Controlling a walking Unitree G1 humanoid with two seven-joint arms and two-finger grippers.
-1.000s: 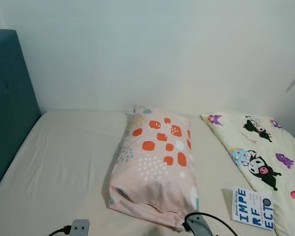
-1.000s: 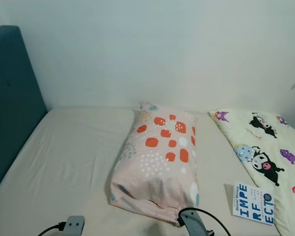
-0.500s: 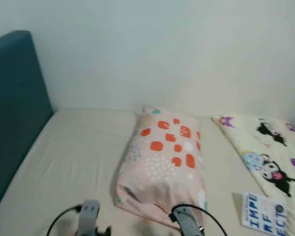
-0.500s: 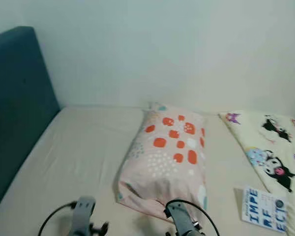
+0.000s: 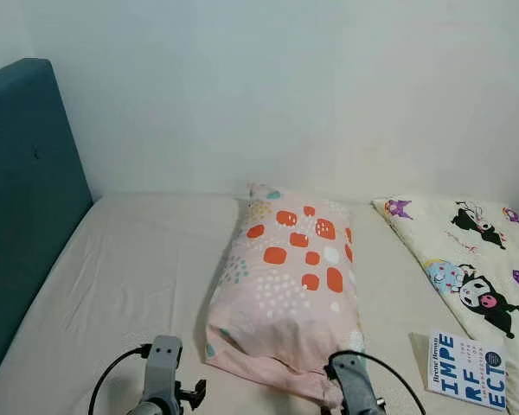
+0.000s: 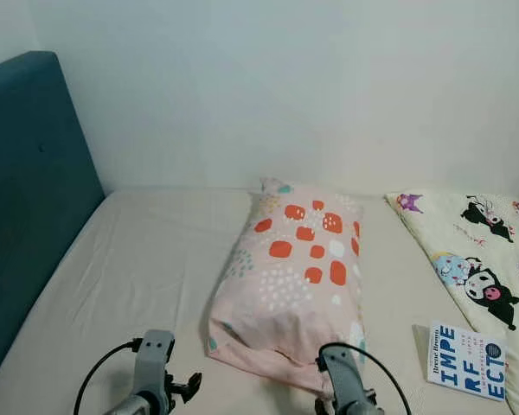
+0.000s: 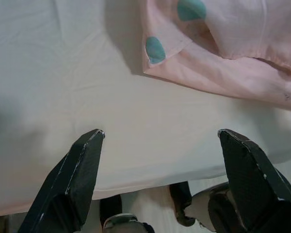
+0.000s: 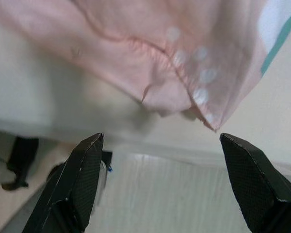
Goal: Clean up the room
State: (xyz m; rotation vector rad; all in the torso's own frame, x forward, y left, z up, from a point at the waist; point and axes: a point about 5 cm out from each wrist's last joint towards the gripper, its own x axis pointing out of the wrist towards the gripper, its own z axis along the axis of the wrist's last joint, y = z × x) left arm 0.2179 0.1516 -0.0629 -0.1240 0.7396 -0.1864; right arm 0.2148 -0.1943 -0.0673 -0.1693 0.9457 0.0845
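1. One pink pillow (image 5: pixel 285 294) with orange, white and teal patches lies lengthwise in the middle of the bed (image 5: pixel 121 285), its far end near the white wall (image 5: pixel 285 86) and its open end toward the bed's near edge
2. A cream blanket (image 5: pixel 467 259) printed with cartoon characters lies on the right part of the bed, apart from the pillow
3. A white book (image 5: pixel 468 368) with blue letters rests flat just beside the blanket's near edge, to the right of the pillow
4. A teal padded headboard (image 5: pixel 17 199) stands along the left side of the bed
5. The left claw (image 7: pixel 160 141) hovers over the bare sheet just beside the pillow's near left corner; its two black fingers (image 7: pixel 82 170) are spread wide apart and grip nothing
6. The right claw (image 8: pixel 160 145) hangs at the pillow's near right corner, above the bed's edge; its fingers (image 8: pixel 82 170) are also spread wide with nothing between them, the loose pink hem of the pillow lying just beyond the tips
7. Both silver arms rise from the lower edge of the head views, the right arm's wrist (image 5: pixel 350 393) overlapping the pillow's near end
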